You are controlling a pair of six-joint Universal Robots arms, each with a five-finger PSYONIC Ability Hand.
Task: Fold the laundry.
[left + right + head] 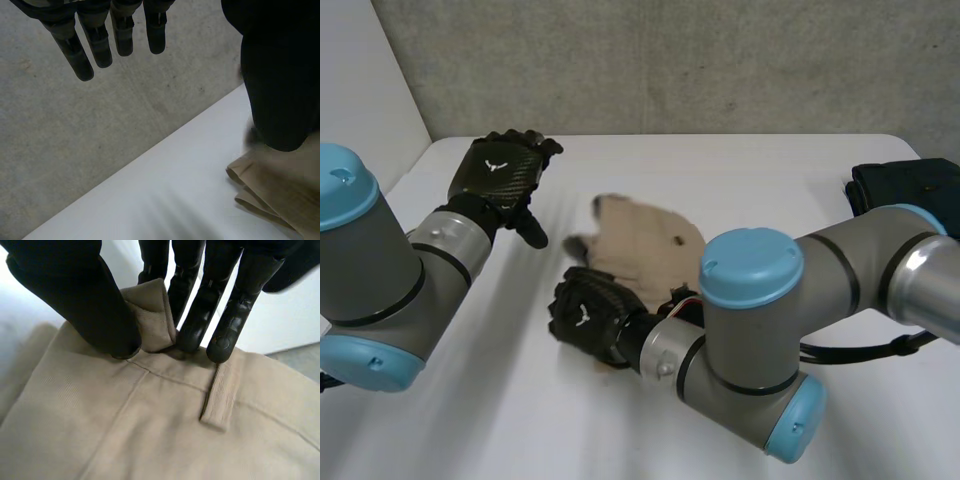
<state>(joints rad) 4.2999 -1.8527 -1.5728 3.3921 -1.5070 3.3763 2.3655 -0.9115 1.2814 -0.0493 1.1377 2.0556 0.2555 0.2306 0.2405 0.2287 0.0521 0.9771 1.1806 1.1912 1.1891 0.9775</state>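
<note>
My right robot hand (pixel 75 295) pinches a raised fold at the waist edge of the pants (pixel 125 430). The thumb presses the fold from one side and the fingers (pixel 197 325) close on it from the other, with their tips down on the cloth. A belt loop (pixel 217 400) lies flat just beside those fingertips.

In the head view this robot hand sits low over the desk (pixel 740 165), back upward, at the near left edge of the pants. My right arm (pixel 750 265) comes in from the right and bends at its blue-capped elbow. Its forearm crosses in front of the pants and hides their near right part.

My left robot hand (pixel 500 172) hovers above the far left of the desk with its back toward the head camera. Its fingers are loosely straight and a little spread, the thumb points down, and it holds nothing. It is near the pants but does not touch them. In its wrist view the fingers hang straight, and a layered corner of the beige cloth lies on the desk past the thumb.

The pants form a fairly smooth, folded beige panel at the middle of the desk. A black bundle (pixel 905 185) rests at the desk's right edge, well apart from them and partly behind my right arm. A grey wall (pixel 670 60) stands behind the desk.
</note>
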